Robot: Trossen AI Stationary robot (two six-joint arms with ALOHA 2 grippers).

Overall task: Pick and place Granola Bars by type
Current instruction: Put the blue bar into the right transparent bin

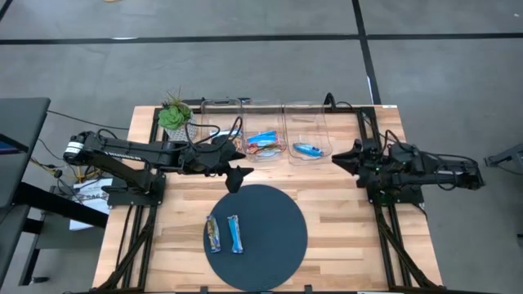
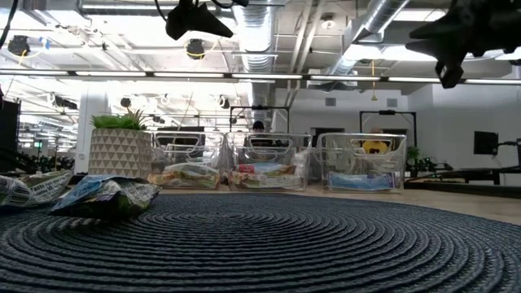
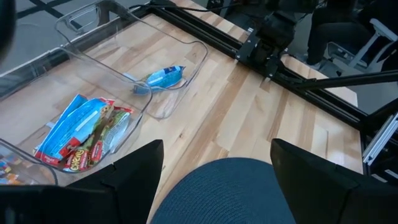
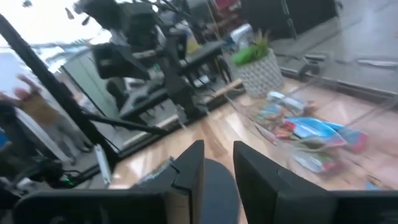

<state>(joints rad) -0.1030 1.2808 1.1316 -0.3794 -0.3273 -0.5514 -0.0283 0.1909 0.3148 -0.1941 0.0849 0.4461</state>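
Two granola bars lie flat on the left part of the round dark mat (image 1: 270, 245): a multicoloured one (image 1: 213, 233) and a blue one (image 1: 235, 234), also seen close up in the low view (image 2: 106, 195). More bars lie in the clear bins at the far edge: several in the middle bin (image 3: 84, 130) and one blue bar (image 3: 161, 78) in the right bin (image 1: 309, 139). My left gripper (image 1: 235, 175) hangs open above the mat's far edge, with nothing between its fingers (image 3: 134, 171). My right gripper (image 1: 337, 158) is drawn back at the table's right, level, narrowly open (image 4: 217, 174) and empty.
A potted plant (image 1: 176, 118) stands at the far left beside the left bin (image 1: 219, 114). Black frame rails (image 1: 372, 147) run along the table's sides. Bare wood lies between the mat and the bins, and to the mat's right.
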